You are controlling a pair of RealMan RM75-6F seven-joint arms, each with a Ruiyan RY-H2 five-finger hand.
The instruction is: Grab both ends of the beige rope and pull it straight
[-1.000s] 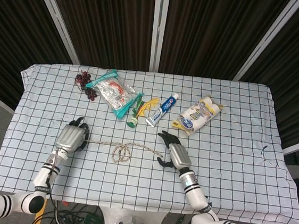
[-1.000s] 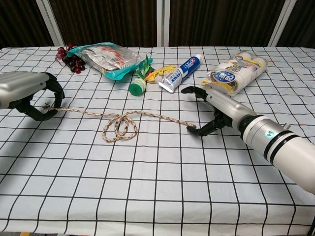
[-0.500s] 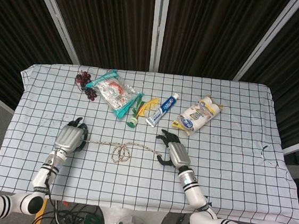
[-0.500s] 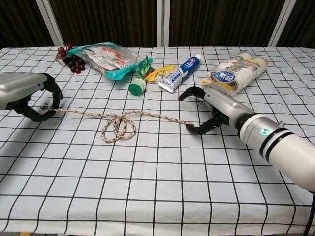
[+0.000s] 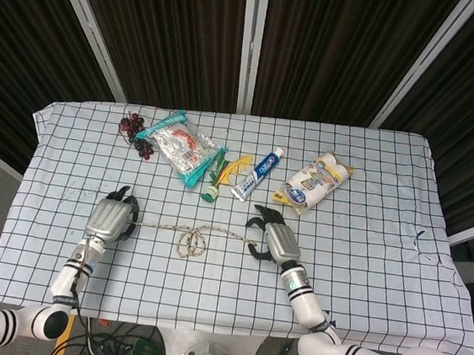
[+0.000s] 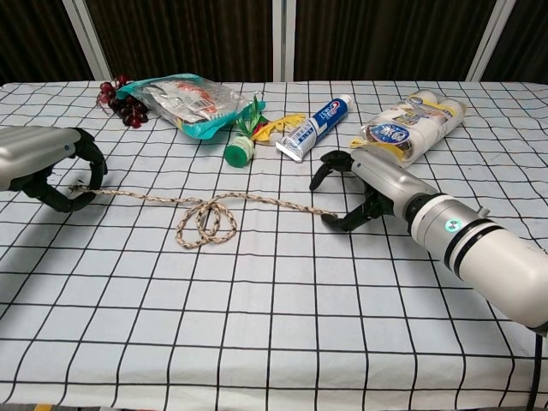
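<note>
The beige rope [image 6: 145,199] lies across the checked tablecloth with a small loop [image 6: 205,224] near its middle; in the head view the beige rope [image 5: 214,230] runs between my two hands. My left hand [image 6: 47,163] curls its fingers around the rope's left end and holds it; it also shows as the left hand [image 5: 110,218] in the head view. My right hand [image 6: 370,184] hovers at the rope's right end [image 6: 324,214], fingers arched above and thumb low beside it, not closed on it. From above, the right hand [image 5: 273,239] sits just right of that end.
Along the far side lie dark grapes [image 6: 120,98], a clear snack bag [image 6: 188,101], a green-capped bottle [image 6: 241,147], a yellow item [image 6: 278,127], a toothpaste tube [image 6: 312,127] and a pack of small bottles [image 6: 415,120]. The table's front edge [image 6: 257,401] is near.
My right hand has slid slightly left at the rope's right end and its fingers have curled in a little. The left hand has drawn the rope and loop slightly left.
</note>
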